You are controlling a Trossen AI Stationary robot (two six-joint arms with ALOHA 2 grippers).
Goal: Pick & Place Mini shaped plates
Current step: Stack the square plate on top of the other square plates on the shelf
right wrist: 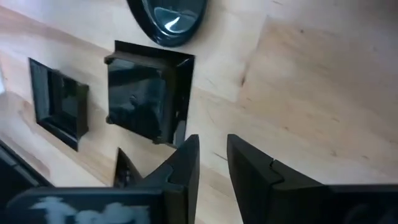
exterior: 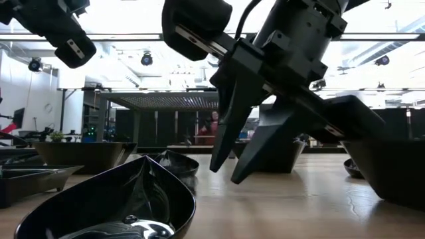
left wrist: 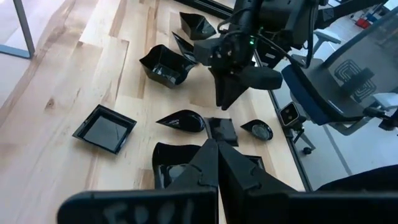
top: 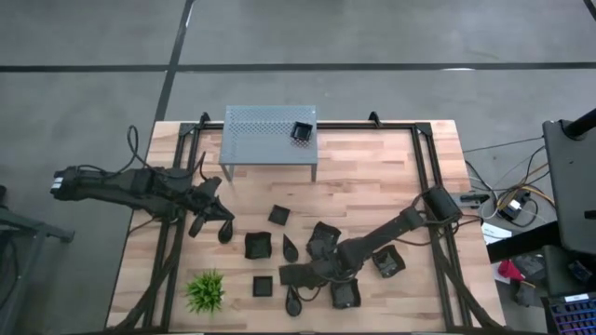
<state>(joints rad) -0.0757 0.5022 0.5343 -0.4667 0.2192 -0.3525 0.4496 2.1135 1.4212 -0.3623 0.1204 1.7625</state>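
Looking at the mini shaped plates (top: 258, 245), black and shiny, lying spread over the near half of the wooden table (top: 372, 177)

Counting some square ones with raised rims and some teardrop ones among them

Finding one square plate (top: 302, 133) sitting apart from the rest, up on the right end of the grey shelf (top: 261, 130) at the far side of the table

Spotting a teardrop plate (top: 292, 303) lying at the near edge, with another square plate (top: 345, 295) just to its right

Seeing the right gripper (right wrist: 213, 142) reaching in from the right and hanging low over the middle of the plates, close to the wood

Holding its two fingers a little apart, with only bare table showing in the gap and nothing pinched

Pointing its tips at a square plate (right wrist: 140, 99) lying just past them, near but not touching

Noticing a teardrop plate (right wrist: 169, 18) lying a bit farther beyond that one

Finding the left gripper (top: 197, 228) waiting above the left side of the table, fingers pressed tight together and holding nothing

Seeing one small teardrop plate (top: 226, 233) lying just to the right of it

Catching the small spiky green plant (top: 205, 291) sitting at the near left, beside the plates
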